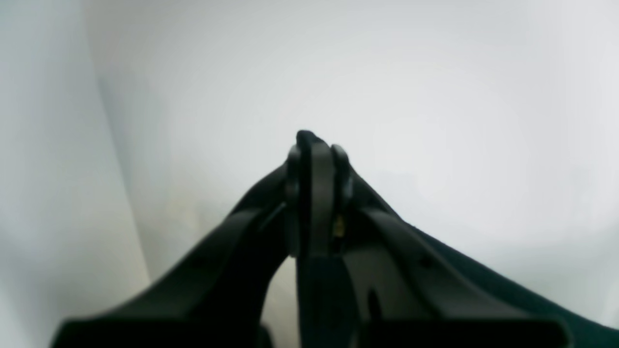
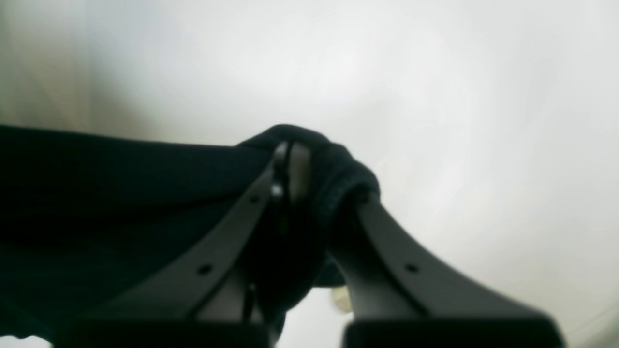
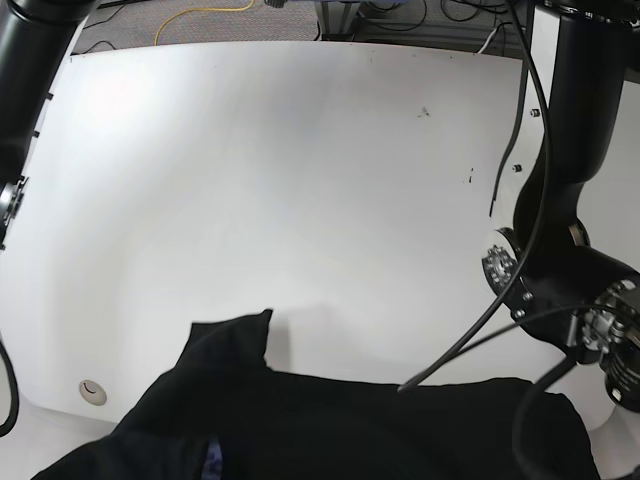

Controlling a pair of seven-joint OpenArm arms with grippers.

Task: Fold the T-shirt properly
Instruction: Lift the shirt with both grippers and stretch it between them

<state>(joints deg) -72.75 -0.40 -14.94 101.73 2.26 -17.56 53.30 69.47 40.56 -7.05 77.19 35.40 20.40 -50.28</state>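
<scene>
The black T-shirt [image 3: 380,430] lies bunched along the near edge of the white table, with one sleeve [image 3: 235,345] sticking out toward the middle. A bit of blue-purple print [image 3: 212,455] shows at the bottom left. In the left wrist view, my left gripper [image 1: 316,154] is shut, with a thin strip of black fabric pinched between its tips. The T-shirt [image 1: 483,280] trails off to the lower right. In the right wrist view, my right gripper [image 2: 314,169] is shut on a bunched fold, and the T-shirt [image 2: 121,193] stretches to the left. Neither gripper's fingers show in the base view.
The white table [image 3: 300,180] spreads beyond the shirt. A small round hole [image 3: 92,390] sits near its front left. The left arm's body [image 3: 560,280] and a hanging black cable [image 3: 470,340] stand at the right. The right arm [image 3: 25,60] is at the far left. Cables lie behind the table.
</scene>
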